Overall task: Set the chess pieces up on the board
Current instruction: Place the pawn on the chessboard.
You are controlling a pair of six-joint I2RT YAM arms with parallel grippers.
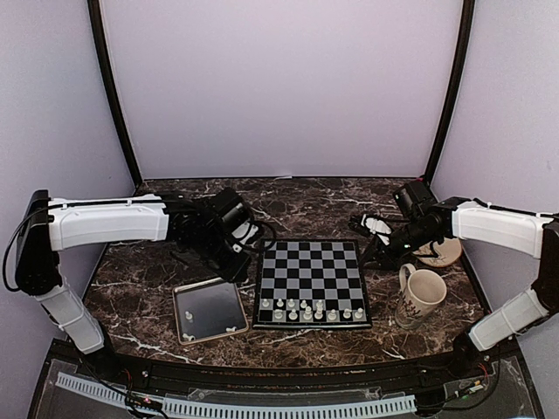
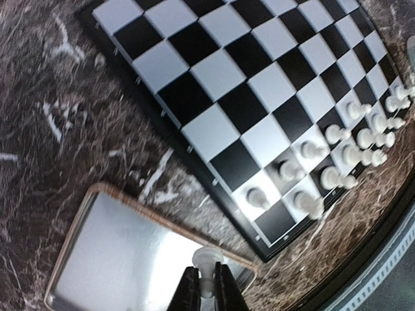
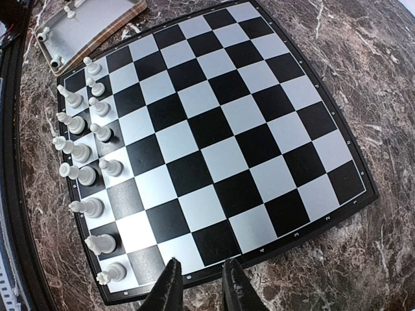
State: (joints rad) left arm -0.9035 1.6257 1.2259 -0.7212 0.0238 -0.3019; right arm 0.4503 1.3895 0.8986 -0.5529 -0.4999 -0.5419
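My left arm (image 1: 105, 223), at nine o'clock in the overhead view, wears a long white shell between black joints. A thin black cable (image 1: 9, 253) loops off its outer elbow. My right arm (image 1: 498, 229), at three o'clock, matches it: white shells, black joints. My left gripper (image 2: 206, 269) ends in two slim black fingers, my right gripper (image 3: 201, 262) in two black tapered ones.
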